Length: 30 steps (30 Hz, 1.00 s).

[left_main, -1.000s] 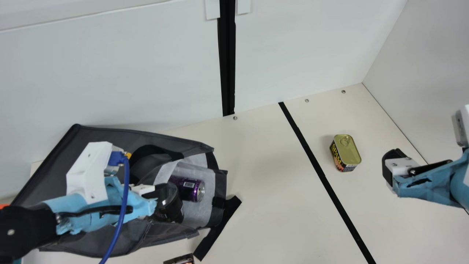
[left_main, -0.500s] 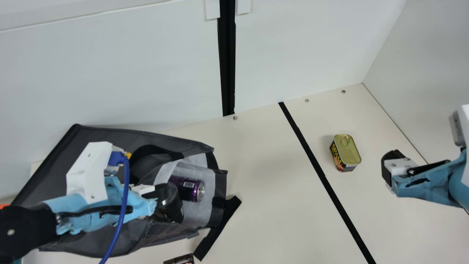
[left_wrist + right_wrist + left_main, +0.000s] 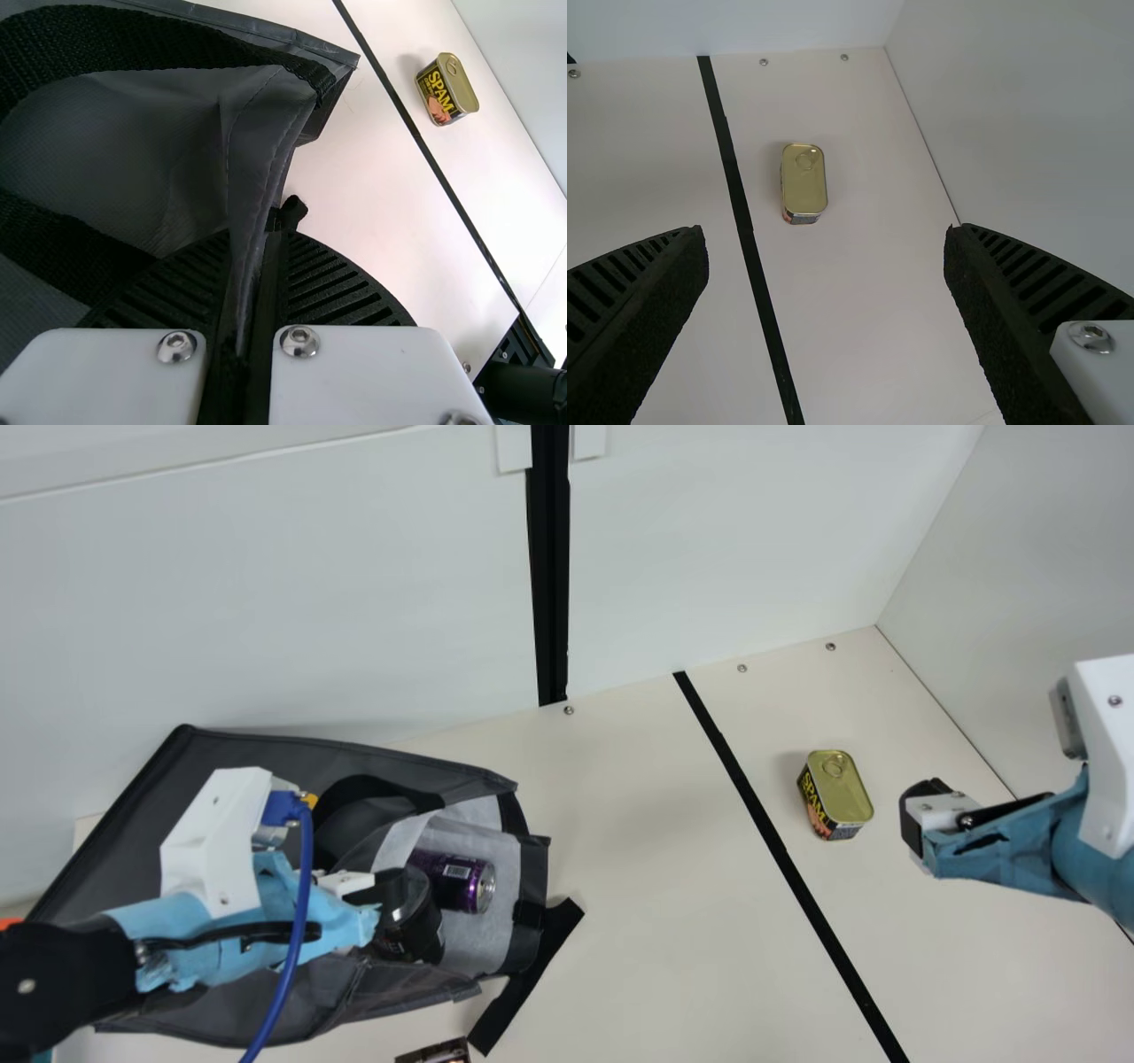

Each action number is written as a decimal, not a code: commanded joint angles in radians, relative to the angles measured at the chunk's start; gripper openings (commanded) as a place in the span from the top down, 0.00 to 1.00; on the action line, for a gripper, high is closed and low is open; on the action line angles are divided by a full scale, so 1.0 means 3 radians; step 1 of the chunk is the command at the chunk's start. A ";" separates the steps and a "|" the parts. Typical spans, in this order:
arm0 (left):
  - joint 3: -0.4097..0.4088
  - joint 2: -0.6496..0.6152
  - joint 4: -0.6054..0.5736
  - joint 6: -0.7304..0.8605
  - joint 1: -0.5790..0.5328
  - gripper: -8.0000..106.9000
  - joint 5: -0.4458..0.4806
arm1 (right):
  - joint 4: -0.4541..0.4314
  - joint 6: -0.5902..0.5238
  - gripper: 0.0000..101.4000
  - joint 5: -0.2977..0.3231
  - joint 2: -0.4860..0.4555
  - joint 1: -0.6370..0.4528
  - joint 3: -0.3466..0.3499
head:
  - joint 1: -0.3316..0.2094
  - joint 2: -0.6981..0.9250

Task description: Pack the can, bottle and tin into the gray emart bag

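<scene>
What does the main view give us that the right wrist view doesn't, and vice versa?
Main view: the gray bag, with the purple can on its side in the mouth beside a black container, and the left arm over it all.

Right wrist view: the right gripper's inner faces, spread wide apart with a gap between them.

Both: the tin upright on the table, pull-ring lid up, right of the black line.
</scene>
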 commanded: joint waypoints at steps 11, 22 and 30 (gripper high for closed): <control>0.0000 0.0000 0.0000 0.0000 0.0000 0.84 0.0000 | 0.0023 0.0010 0.10 -0.0256 0.0211 -0.0050 0.0167 | -0.0076 -0.0003; 0.0000 0.0000 0.0000 0.0000 0.0000 0.84 0.0000 | 0.0167 -0.0122 0.10 -0.0543 0.0479 -0.0212 0.0319 | -0.0076 -0.0003; 0.0000 0.0000 0.0000 0.0000 0.0000 0.84 0.0000 | 0.0272 -0.0235 0.10 -0.0750 0.0704 -0.0327 0.0407 | -0.0076 -0.0003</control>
